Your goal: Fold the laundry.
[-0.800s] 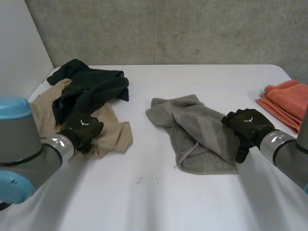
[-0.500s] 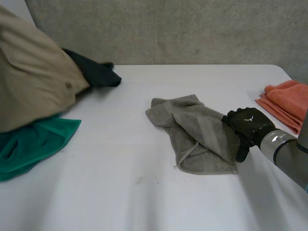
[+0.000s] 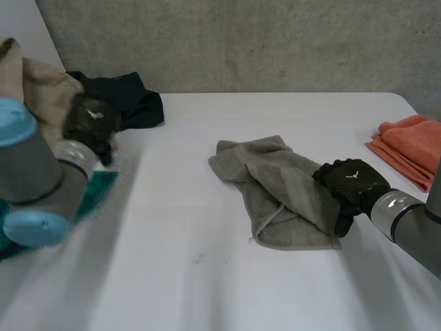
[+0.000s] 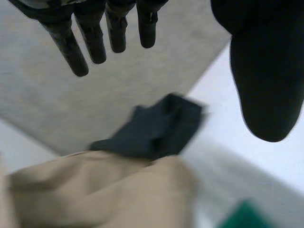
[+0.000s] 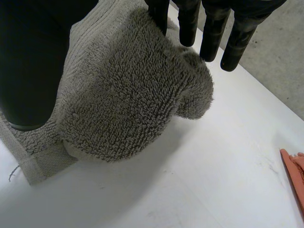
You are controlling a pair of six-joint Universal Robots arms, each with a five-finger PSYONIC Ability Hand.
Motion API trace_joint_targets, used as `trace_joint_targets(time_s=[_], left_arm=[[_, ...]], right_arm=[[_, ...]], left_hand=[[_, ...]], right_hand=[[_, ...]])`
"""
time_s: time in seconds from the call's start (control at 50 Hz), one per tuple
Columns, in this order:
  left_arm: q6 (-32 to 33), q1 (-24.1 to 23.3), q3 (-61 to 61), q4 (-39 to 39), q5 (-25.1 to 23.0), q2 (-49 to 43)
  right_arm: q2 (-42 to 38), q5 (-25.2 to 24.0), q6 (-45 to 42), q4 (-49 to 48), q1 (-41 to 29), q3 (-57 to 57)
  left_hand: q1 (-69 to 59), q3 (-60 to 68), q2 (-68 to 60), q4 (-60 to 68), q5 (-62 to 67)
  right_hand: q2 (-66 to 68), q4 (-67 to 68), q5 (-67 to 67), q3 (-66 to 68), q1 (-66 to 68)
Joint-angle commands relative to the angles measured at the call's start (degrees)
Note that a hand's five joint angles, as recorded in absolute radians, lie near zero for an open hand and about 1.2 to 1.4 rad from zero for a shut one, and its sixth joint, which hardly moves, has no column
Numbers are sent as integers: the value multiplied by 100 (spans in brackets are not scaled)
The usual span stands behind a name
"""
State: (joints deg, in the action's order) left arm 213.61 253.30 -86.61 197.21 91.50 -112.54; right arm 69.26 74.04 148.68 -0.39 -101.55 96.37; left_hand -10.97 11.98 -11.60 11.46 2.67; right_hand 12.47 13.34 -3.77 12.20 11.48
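Note:
A crumpled grey towel (image 3: 275, 189) lies mid-table. My right hand (image 3: 348, 181) rests on its right edge; in the right wrist view the right hand (image 5: 33, 57) is open, with a raised fold of the grey towel (image 5: 133, 99) between its thumb and straight fingers. My left hand (image 3: 93, 121) is lifted at the far left. In its own wrist view the left hand (image 4: 266, 71) is open and holds nothing. A beige garment (image 3: 41, 89) sits bunched behind it, and the beige garment (image 4: 95, 190) also lies beyond the fingertips.
A dark garment (image 3: 134, 103) lies at the back left, next to the beige one, and the dark garment (image 4: 152, 130) lies past my left fingertips. A green cloth (image 3: 100, 186) lies under my left arm. Folded orange cloths (image 3: 410, 148) sit at the right edge of the white table (image 3: 207, 276).
My left hand lifted the beige garment off the table, uncovering a green cloth, and now hangs open at the far left. My right hand stayed on the towel's edge.

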Motion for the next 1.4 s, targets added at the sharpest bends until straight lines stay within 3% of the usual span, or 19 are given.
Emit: trace_joint_targets(time_s=[0.02, 0.1, 0.22, 0.44, 0.58, 0.66, 0.68, 0.74, 0.82, 0.92, 1.04, 1.18, 1.4], left_arm=[[-1171, -983, -295, -367, -502, -49], [-1567, -1414, -93, -280, -564, -382], [-1638, -2169, 802, -200, -607, -1347], [-1611, -2469, 2236, 125, -686, -2536], [-1620, -2601, 2834, 362, -1134, -3045], [-1620, -2672, 3132, 362, -1293, -3309], [-1620, -2689, 3255, 345, -1302, -3379], [-1620, -2689, 3379, 336, -1258, -3433], [-1612, -2672, 3362, 327, -1021, -3249], [-1603, -2549, 2933, 170, -468, -2188], [-1611, -2268, 2246, -59, -353, -1087], [-1611, -2022, 1640, -411, -335, 170], [-1655, -1802, 1454, -1035, -142, 1032]], right_arm=[[123, 22, 12, 39, 12, 40], [228, 40, 20, 47, 21, 66], [474, 31, 152, 30, 21, 172], [466, -4, 161, 47, 196, 347], [483, -4, 161, 47, 469, 321], [492, -4, 161, 47, 662, 286], [501, -4, 161, 47, 750, 269], [492, -4, 170, 39, 908, 251], [510, 22, 179, 47, 1172, 190], [510, 49, 406, 144, 1339, 5], [492, 75, 1258, 512, 1348, -302], [317, -21, 1461, 961, 1252, -364], [-228, -74, 1892, 760, -13, -303]], left_hand=[[-42, -58, 21, -7, -128], [-126, 25, -63, 77, -44], [-361, 261, -298, 312, 191], [-328, 227, -265, 279, 158], [-948, 848, -886, 900, 779], [-2460, 2360, -2397, 2411, 2290], [-4163, 4062, -4100, 4114, 3993], [-6879, 6779, -6816, 6831, 6710], [-6903, 6802, -6840, 6854, 6733], [-6903, 6802, -6840, 6854, 6733], [-6903, 6802, -6840, 6854, 6733], [-6903, 6802, -6840, 6854, 6733], [-6903, 6802, -6840, 6854, 6733]], right_hand=[[-247, -334, 377, -220, -148], [-247, -334, 377, -220, -148], [-247, -334, 377, -220, -148], [-247, -334, 377, -220, -148], [-247, -334, 377, -220, -148], [-247, -334, 377, -220, -148], [-247, -334, 377, -220, -148], [-247, -334, 377, -220, -148], [-247, -334, 377, -220, -148], [-247, -334, 377, -220, -148], [-247, -334, 377, -220, -148], [-247, -334, 377, -220, -148], [-247, -334, 377, -220, -148]])
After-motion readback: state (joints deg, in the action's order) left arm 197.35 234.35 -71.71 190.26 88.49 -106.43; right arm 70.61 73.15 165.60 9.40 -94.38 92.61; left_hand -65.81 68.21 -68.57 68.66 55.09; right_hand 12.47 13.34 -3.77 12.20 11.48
